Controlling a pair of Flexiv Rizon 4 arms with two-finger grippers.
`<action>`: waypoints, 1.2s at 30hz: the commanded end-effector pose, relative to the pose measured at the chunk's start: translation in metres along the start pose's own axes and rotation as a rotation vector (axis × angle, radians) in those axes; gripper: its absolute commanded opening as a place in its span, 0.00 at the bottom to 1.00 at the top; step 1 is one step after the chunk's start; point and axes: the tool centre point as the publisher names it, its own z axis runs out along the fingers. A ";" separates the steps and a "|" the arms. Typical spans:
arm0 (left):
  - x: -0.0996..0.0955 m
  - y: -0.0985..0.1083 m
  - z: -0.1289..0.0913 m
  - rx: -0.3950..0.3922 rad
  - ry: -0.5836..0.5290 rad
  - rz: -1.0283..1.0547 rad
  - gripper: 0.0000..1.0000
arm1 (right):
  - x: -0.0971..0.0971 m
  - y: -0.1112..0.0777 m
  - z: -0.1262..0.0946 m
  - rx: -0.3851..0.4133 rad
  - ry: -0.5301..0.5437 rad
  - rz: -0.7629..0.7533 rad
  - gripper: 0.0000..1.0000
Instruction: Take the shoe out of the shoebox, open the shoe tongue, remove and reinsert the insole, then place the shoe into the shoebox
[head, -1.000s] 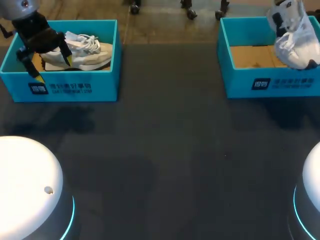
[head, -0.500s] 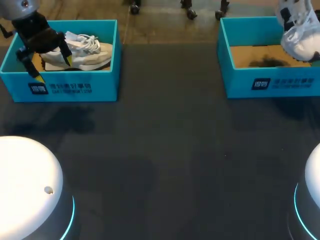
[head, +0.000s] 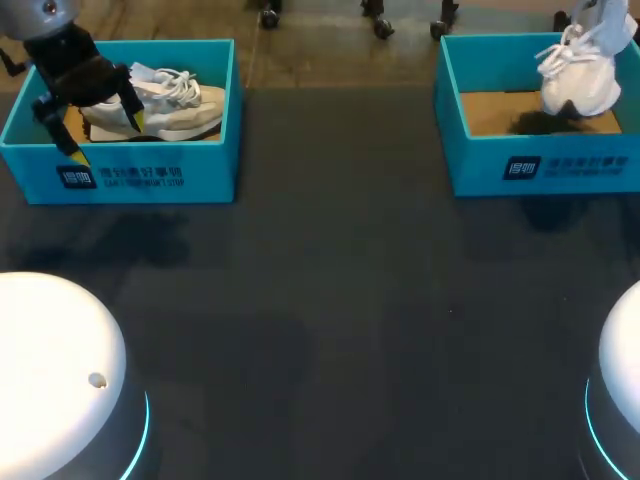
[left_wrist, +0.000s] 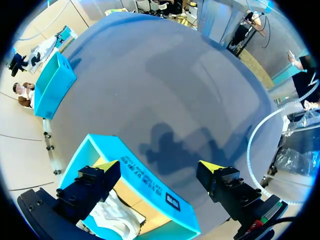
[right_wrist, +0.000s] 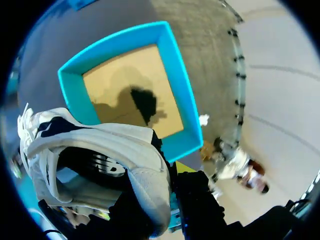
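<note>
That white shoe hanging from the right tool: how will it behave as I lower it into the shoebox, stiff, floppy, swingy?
Probably fairly light: the white shoe hangs from one edge in the right tool. Its upper looks soft, so the collar may deform in the grip. Loose laces dangle and could catch the shoebox wall.

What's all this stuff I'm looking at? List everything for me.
left shoebox: 1, turquoise, table's far left
beige shoe: 1, cream, inside left shoebox
right shoebox: 1, turquoise, brown floor, table's far right
white shoe: 1, white with dark patches, held above right shoebox
table: 1, dark grey
arm bases: 2, white domes, near corners
left gripper: 1, black, yellow tips, open, straddling left shoebox's front wall
right gripper: 1, black, shut on white shoe
</note>
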 end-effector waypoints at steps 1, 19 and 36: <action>-0.001 0.000 0.000 -0.001 0.003 0.000 1.00 | 0.006 -0.011 -0.006 0.066 0.045 0.305 0.00; -0.001 0.000 0.000 -0.001 0.003 0.000 1.00 | 0.022 -0.015 0.012 0.094 0.126 0.590 0.00; -0.001 0.000 0.000 -0.001 0.003 0.000 1.00 | 0.039 -0.020 0.027 0.106 0.182 0.955 0.00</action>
